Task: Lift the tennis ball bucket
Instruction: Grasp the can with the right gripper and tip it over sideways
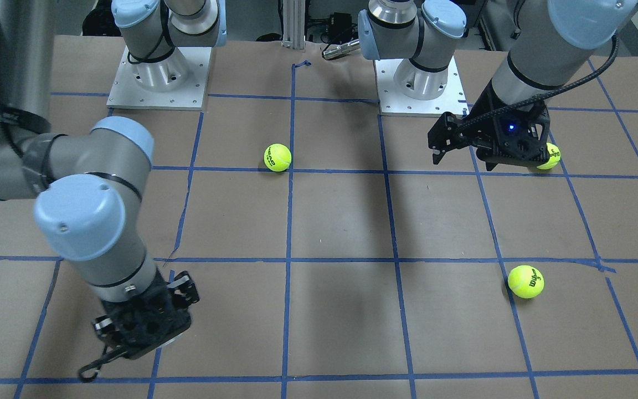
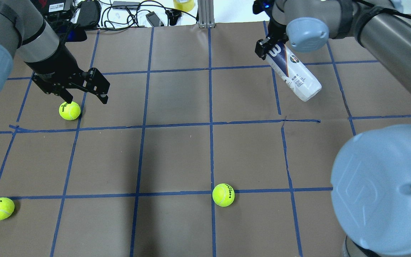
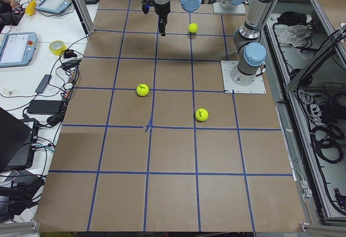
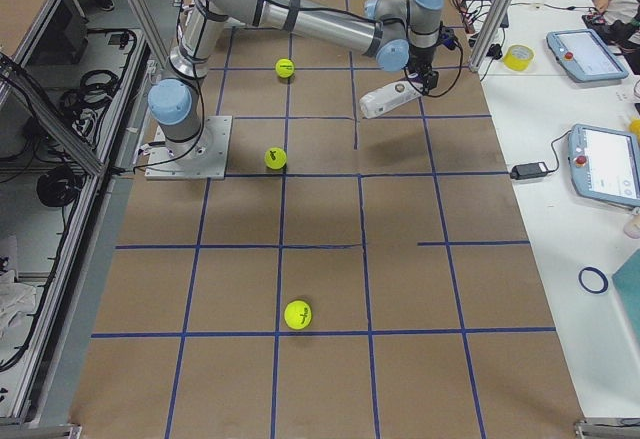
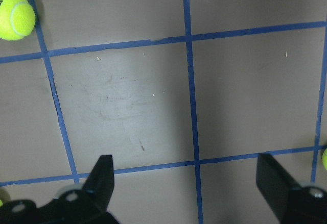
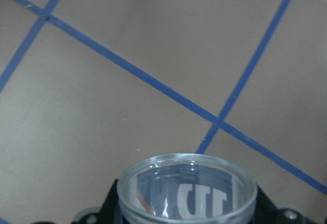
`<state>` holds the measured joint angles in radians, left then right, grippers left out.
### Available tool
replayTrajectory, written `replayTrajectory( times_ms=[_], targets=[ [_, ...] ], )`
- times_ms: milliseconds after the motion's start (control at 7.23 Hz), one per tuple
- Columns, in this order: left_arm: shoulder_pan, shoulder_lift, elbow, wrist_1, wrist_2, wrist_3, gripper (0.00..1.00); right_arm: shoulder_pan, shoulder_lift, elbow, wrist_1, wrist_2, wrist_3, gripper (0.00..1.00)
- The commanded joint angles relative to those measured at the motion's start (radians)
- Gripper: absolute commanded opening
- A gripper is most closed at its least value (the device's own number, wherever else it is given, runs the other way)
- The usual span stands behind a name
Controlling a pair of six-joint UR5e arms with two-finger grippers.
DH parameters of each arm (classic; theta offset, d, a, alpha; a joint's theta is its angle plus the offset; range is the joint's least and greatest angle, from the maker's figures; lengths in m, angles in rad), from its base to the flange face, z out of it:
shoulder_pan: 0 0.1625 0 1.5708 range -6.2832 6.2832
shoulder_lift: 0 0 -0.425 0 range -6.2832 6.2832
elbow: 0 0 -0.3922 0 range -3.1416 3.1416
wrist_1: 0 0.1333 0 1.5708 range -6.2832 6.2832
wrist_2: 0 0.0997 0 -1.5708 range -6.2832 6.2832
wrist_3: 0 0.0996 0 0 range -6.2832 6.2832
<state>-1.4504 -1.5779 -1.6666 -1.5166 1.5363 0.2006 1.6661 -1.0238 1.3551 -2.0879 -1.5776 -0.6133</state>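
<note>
The tennis ball bucket (image 2: 293,71) is a clear can with a white and navy label. My right gripper (image 2: 268,46) is shut on its upper end and holds it tilted, off the table. It also shows in the exterior right view (image 4: 385,102). The right wrist view looks down past the can's open mouth (image 6: 186,188) to the table well below. In the front-facing view the right gripper (image 1: 136,327) hides the can. My left gripper (image 2: 86,97) is open and empty, well above and to one side of a tennis ball (image 2: 69,110); its fingers (image 5: 102,178) are spread wide.
Two more tennis balls lie on the brown, blue-taped table: one (image 2: 223,195) near the middle front, one (image 2: 0,208) at the front left. Cables and devices (image 2: 120,10) lie past the far edge. The right arm's elbow (image 2: 384,189) fills the near right corner.
</note>
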Motion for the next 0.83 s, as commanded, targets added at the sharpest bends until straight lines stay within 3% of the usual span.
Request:
replayTrajectory(
  times_ms=[0, 138, 415, 691],
  targets=[
    [0.013, -0.01, 0.008, 0.068, 0.002, -0.001, 1.0, 0.133, 0.007, 0.007, -0.029, -0.007, -0.307, 0.3],
    [0.013, 0.002, 0.002, 0.065, 0.005, 0.0, 1.0, 0.168, 0.008, 0.013, -0.032, -0.009, -0.43, 0.29],
    [0.01, -0.008, 0.002, 0.059, -0.005, -0.001, 1.0, 0.169, 0.017, 0.096, -0.156, -0.006, -0.667, 0.26],
    [0.013, -0.052, 0.002, 0.079, -0.01, -0.022, 1.0, 0.176, 0.025, 0.169, -0.23, 0.014, -0.668, 0.25]
  ],
)
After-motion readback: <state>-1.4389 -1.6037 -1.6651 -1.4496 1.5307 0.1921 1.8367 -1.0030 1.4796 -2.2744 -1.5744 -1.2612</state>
